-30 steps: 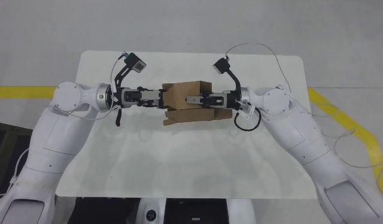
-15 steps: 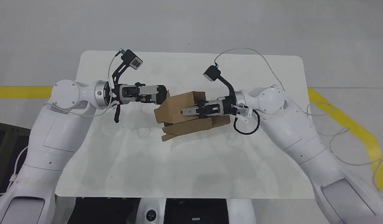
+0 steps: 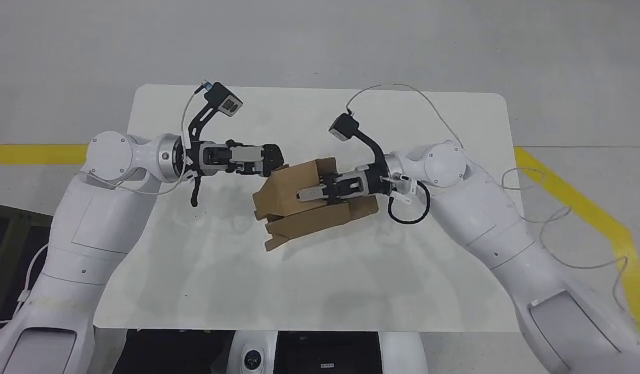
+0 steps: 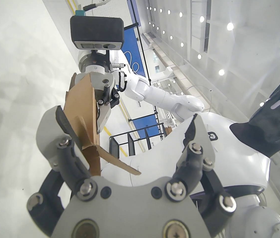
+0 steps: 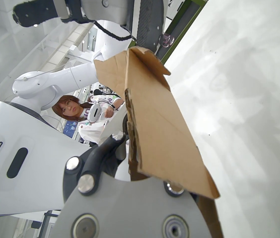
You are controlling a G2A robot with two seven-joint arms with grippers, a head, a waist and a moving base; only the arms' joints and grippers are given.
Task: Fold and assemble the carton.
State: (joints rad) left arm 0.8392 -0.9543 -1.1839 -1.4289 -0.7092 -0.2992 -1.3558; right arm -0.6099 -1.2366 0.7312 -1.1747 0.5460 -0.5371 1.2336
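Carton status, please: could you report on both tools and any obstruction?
Left tool open at carton edge. Right tool shut on carton, tilted. Nothing in the way.

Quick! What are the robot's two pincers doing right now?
Left pincer: open, holding nothing.
Right pincer: closed on the carton.

You're in a large robotics test hall. Your white bench (image 3: 300,264) stands on a pale grey floor (image 3: 300,24) marked with yellow tape lines (image 3: 40,154). Overhead is a high industrial ceiling (image 4: 229,6) with rows of round lights (image 4: 230,26), and behind are blue wall panels (image 4: 131,50) and a black metal rack (image 4: 140,130).
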